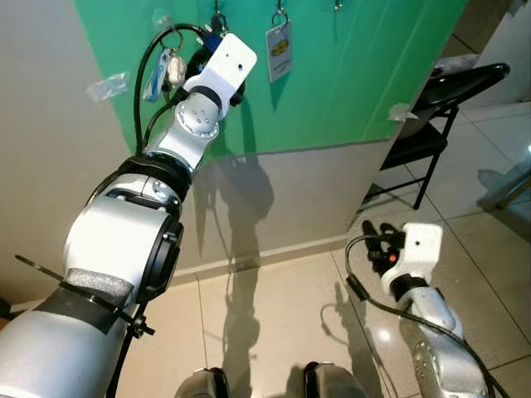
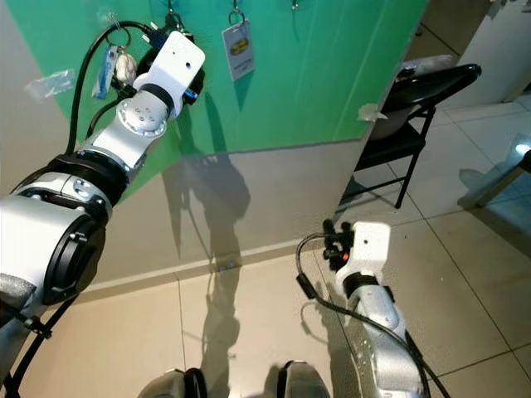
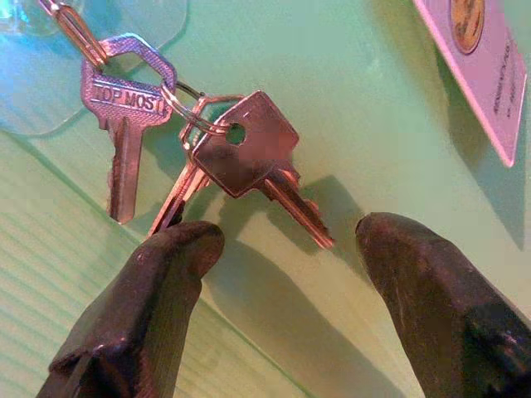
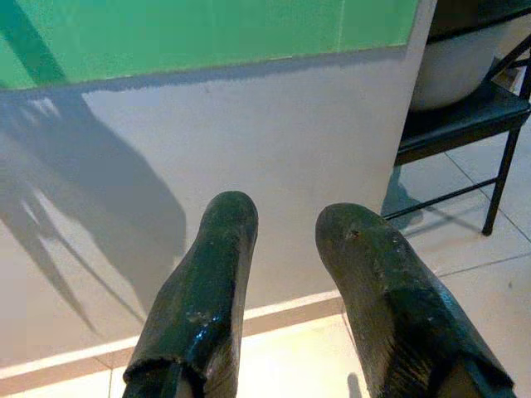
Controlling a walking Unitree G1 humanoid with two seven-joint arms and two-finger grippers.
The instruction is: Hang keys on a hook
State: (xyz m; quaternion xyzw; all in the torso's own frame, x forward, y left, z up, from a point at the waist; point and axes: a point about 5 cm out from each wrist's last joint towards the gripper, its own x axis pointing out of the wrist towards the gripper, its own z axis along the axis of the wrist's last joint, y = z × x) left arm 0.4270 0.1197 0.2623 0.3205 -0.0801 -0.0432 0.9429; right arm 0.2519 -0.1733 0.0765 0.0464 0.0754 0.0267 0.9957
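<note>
The left arm reaches up to the green wall, its gripper right at the keys. In the left wrist view the keys hang from a wire hook fixed by a clear pad to the wall. A silver key stamped TOP MOST hangs straight down; two others fan out on a ring beside it. The left fingers stand wide apart just below the bunch, one tip touching or almost touching the lowest key's blade, the other clear of it. Nothing is gripped between them.

To the right of the keys a white tag with a yellow mark hangs on another hook. Left of them hangs another small bunch.

The right gripper hangs low over the tiled floor, fingers a little apart and empty, pointing toward the grey lower wall. A black chair stands at far right.
</note>
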